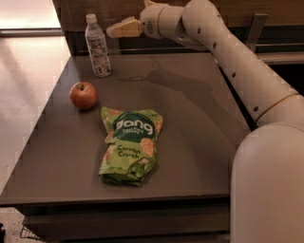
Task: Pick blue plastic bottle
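Note:
The blue plastic bottle (97, 47) is a small clear bottle with a white cap and a white printed label. It stands upright at the far left corner of the dark table (190, 118). My gripper (121, 28) is in the air just right of the bottle's upper part, level with its shoulder and pointing left at it. A small gap separates them. The arm reaches in from the right over the table's back edge.
A red apple (84, 95) sits on the table in front of the bottle. A green snack bag (129, 144) lies flat in the middle. A dark wooden wall (228, 9) runs behind the table. The floor (28, 85) lies to the left.

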Tool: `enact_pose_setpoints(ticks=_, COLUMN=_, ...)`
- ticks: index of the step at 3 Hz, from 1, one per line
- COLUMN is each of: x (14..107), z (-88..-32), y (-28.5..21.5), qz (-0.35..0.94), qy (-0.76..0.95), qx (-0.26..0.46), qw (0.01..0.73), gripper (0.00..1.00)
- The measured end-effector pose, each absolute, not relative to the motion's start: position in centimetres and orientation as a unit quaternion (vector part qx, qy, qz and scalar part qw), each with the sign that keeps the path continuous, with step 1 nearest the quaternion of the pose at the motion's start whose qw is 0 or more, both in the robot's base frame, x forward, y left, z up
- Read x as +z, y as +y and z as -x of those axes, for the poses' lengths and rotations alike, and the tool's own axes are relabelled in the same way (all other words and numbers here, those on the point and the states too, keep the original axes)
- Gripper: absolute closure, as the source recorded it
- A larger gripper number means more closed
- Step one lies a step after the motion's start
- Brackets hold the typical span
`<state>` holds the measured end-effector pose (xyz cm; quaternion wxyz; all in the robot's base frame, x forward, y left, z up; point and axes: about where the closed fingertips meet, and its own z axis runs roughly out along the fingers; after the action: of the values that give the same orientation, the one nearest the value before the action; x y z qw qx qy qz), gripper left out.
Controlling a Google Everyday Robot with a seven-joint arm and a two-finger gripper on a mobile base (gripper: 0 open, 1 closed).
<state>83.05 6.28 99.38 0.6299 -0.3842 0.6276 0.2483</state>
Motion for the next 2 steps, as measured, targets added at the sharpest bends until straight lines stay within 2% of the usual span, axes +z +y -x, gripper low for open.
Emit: enact_pose_setpoints(ticks=2, x=96.5, z=-82.9, y=11.3, qz=0.381, qy=0.625, qx=0.307, qw=0.609, gripper=0.0)
